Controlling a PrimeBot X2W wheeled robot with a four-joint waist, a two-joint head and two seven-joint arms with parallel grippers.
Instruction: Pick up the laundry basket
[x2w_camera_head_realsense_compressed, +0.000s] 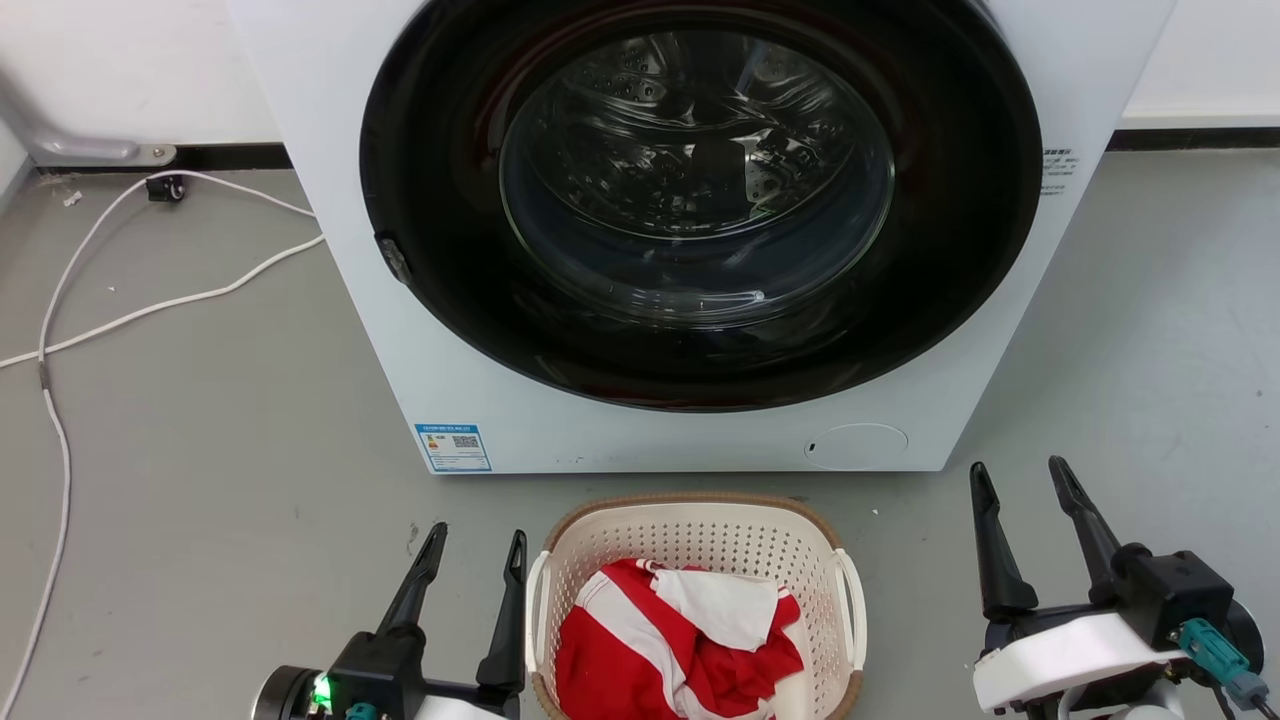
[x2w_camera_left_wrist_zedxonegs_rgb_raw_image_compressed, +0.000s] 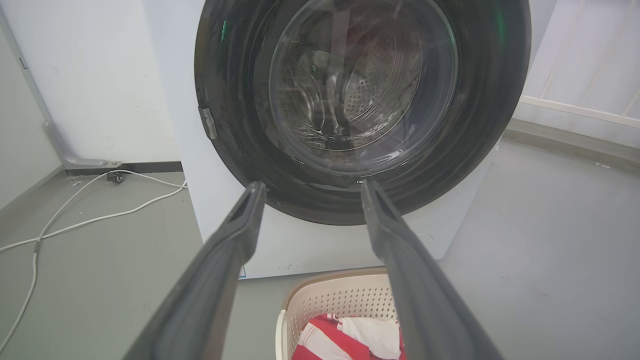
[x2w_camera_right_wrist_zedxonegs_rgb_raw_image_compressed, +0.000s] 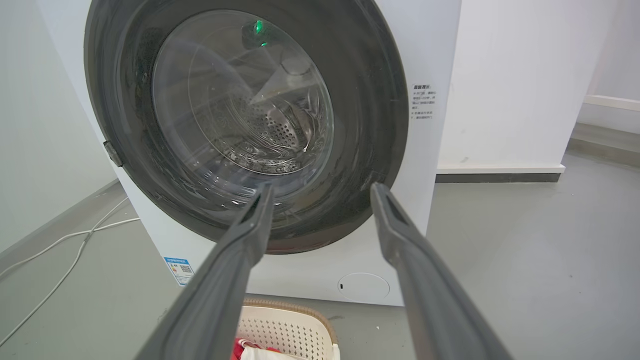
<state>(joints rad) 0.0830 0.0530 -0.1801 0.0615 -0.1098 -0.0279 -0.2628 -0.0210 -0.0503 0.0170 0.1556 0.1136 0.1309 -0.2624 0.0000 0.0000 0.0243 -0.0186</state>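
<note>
The laundry basket (x2w_camera_head_realsense_compressed: 690, 530) is cream with perforated walls, a brown woven-look rim and white side handles. It stands on the grey floor just in front of the washer, holding red-and-white cloth (x2w_camera_head_realsense_compressed: 670, 640). My left gripper (x2w_camera_head_realsense_compressed: 475, 545) is open just left of the basket's left handle, fingers pointing at the washer. My right gripper (x2w_camera_head_realsense_compressed: 1020, 480) is open well to the right of the basket, apart from it. The basket (x2w_camera_left_wrist_zedxonegs_rgb_raw_image_compressed: 340, 300) lies low between the fingers in the left wrist view and at the bottom edge (x2w_camera_right_wrist_zedxonegs_rgb_raw_image_compressed: 285, 327) in the right wrist view.
A white front-loading washer (x2w_camera_head_realsense_compressed: 420, 330) with a shut dark round door (x2w_camera_head_realsense_compressed: 700, 200) stands directly behind the basket. White cables (x2w_camera_head_realsense_compressed: 130, 310) trail over the floor at the left. Bare grey floor lies on both sides of the washer, with a wall behind.
</note>
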